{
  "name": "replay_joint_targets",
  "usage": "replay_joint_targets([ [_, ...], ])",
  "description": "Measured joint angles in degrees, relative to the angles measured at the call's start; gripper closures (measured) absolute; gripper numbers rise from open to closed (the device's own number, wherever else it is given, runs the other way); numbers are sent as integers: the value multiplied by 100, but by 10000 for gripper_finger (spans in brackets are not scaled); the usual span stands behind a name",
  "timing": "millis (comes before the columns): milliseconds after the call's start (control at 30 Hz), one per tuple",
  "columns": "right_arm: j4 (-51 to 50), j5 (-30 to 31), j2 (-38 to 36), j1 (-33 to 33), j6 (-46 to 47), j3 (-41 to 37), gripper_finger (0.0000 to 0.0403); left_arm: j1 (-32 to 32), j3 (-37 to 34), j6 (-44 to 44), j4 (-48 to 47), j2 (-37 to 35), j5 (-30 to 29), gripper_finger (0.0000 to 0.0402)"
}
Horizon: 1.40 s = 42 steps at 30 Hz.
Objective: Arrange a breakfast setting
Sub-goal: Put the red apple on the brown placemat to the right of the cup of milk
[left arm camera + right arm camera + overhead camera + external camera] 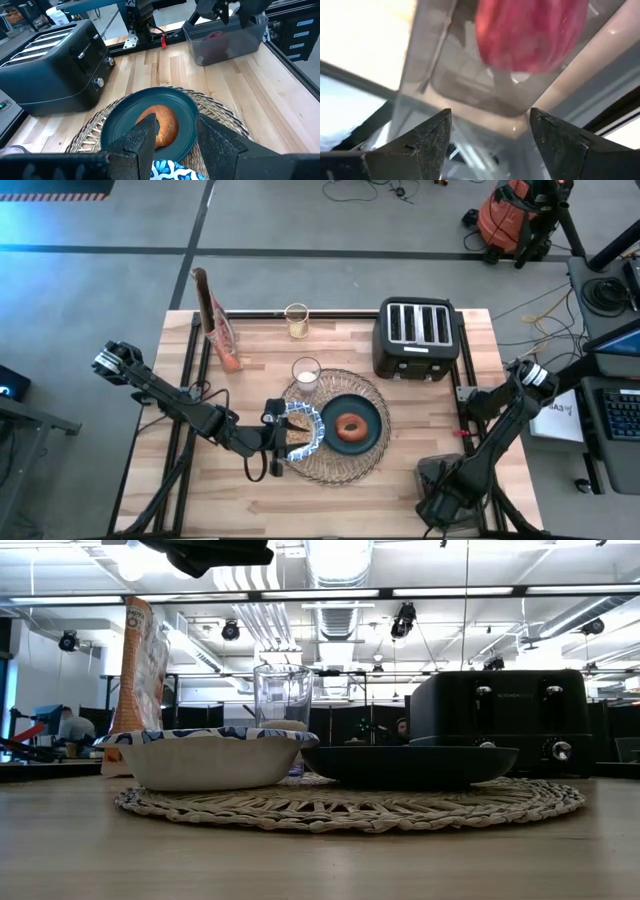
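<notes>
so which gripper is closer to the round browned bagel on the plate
Left. The left gripper hangs over the blue-and-white patterned bowl right beside the round browned bagel; the right gripper is off at the table's near right corner, over a clear plastic bin.

left arm: reaches from frame left toward centre, stretched low | left gripper (283,438): lower centre, fingers (142,145) parted | right arm: folded at lower right | right gripper (490,137): pointed down, fingers spread wide, nothing between them
</notes>
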Motion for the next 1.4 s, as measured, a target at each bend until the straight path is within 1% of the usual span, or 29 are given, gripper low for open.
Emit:
replay_joint_targets([
  [133,-112,109,-182,-2,226,27,145,0,-2,-1,-4,0,-2,278],
  [300,-621,839,-370,-5,276,23,145,0,-9,-2,-10,0,-2,278],
  [400,-890,1048,-391,-15,271,10,145,0,-10,-2,-10,0,-2,278],
  [633,-921,1094,-354,-71,172,-158,145,0,-11,-2,-8,2,-2,278],
  [800,-880,1243,-355,-189,-70,-213,145,0,-11,-2,-6,2,-2,278],
  [933,-876,1260,-356,-287,-334,-251,145,0,-11,-4,1,2,-2,278],
  [1067,-858,1263,-356,-356,-402,-382,145,0,-11,-4,-3,2,-2,278],
  [1133,-736,1270,-357,-375,-425,-466,145,0,-11,-4,-10,2,-2,278],
  [1333,84,1235,-353,-389,-493,-834,145,0,-11,-69,-62,2,-2,278],
  [1400,157,1186,-358,-390,-480,-915,145,0,-11,-73,-80,2,-2,278],
])
